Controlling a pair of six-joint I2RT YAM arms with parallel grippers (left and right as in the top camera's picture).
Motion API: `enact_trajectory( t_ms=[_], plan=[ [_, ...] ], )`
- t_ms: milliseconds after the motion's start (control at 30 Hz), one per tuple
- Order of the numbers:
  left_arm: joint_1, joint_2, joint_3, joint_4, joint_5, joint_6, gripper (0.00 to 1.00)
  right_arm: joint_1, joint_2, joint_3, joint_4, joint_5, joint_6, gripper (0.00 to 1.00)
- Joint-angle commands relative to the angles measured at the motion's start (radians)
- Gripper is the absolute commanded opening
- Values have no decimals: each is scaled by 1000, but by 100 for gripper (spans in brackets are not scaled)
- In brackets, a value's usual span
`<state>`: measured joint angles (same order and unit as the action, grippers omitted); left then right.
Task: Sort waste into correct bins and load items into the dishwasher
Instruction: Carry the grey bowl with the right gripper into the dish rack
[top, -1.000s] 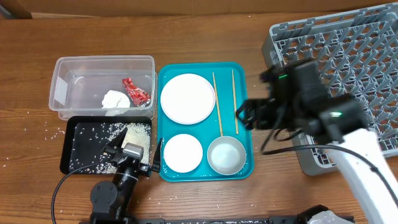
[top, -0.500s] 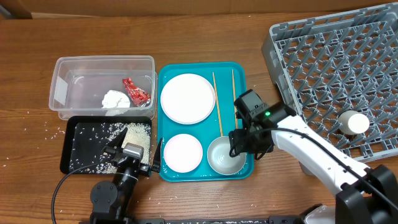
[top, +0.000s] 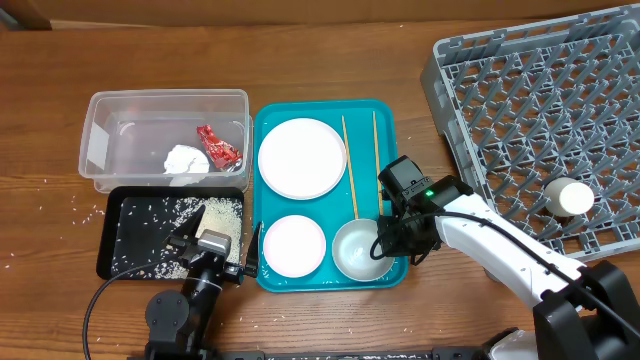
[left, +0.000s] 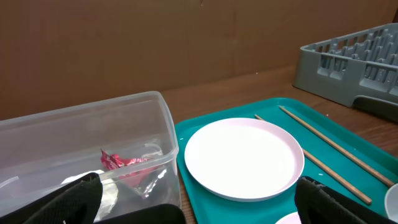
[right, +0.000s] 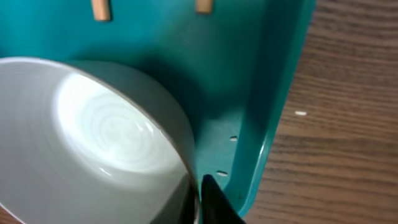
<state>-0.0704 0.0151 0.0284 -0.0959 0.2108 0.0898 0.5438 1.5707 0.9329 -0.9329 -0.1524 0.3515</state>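
My right gripper (top: 384, 240) (right: 198, 200) is shut on the right rim of a small white bowl (top: 358, 250) (right: 93, 137), one finger inside and one outside. The bowl sits at the front right of the teal tray (top: 325, 105). Also on that tray are two round plates (top: 302, 157) (left: 244, 157) and two chopsticks (top: 351, 170) (left: 323, 146). A white cup (top: 570, 197) lies in the grey dish rack (top: 560, 110). My left gripper (top: 215, 255) (left: 198, 183) hangs open over the black tray (top: 125, 205).
The clear tub (top: 165, 100) (left: 81, 118) holds a red wrapper (top: 218, 145) (left: 121, 163) and a white tissue wad (top: 185, 160). Rice grains (top: 222, 215) lie in the black tray, and a few more lie on the wood to its left. The rack's near corner stands close to my right arm.
My right arm swung from beside the rack down to the bowl on the teal tray, and its jaws closed on the rim. The left arm stayed still.
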Motion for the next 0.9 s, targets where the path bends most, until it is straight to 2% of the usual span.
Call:
enact_trajectory(
  t_ms=[0, 67, 100, 200, 267, 300, 400, 500, 600, 667, 767, 867],
  plan=[
    [5, -11, -8, 7, 15, 23, 100, -3, -7, -10, 10, 2, 0, 6],
    [5, -11, -8, 7, 15, 23, 100, -3, -7, -10, 9, 2, 0, 6],
    [5, -11, -8, 7, 15, 23, 100, -3, -7, -10, 8, 2, 0, 13],
    [5, -11, -8, 7, 15, 23, 100, -3, -7, -10, 9, 2, 0, 45],
    [5, -11, -8, 7, 15, 22, 100, -3, -6, -11, 10, 3, 0, 36],
    [5, -11, -8, 7, 15, 23, 100, -3, -4, -12, 13, 5, 0, 27],
    [5, -11, -8, 7, 15, 23, 100, -3, 3, -17, 24, 6, 0, 23],
    [5, -11, -8, 7, 16, 23, 100, -3, 3, -17, 24, 6, 1, 5],
    [5, -11, -8, 7, 15, 23, 100, -3, 2, -12, 19, 14, 7, 4],
    [5, -11, -8, 7, 15, 23, 100, -3, 1, 5, -2, 70, 64, 4],
    [5, -11, -8, 7, 15, 23, 100, -3, -15, 63, -56, 190, 143, 4],
    [5, -11, -8, 7, 15, 23, 100, -3, -71, 190, -158, 411, 203, 4]
  ],
)
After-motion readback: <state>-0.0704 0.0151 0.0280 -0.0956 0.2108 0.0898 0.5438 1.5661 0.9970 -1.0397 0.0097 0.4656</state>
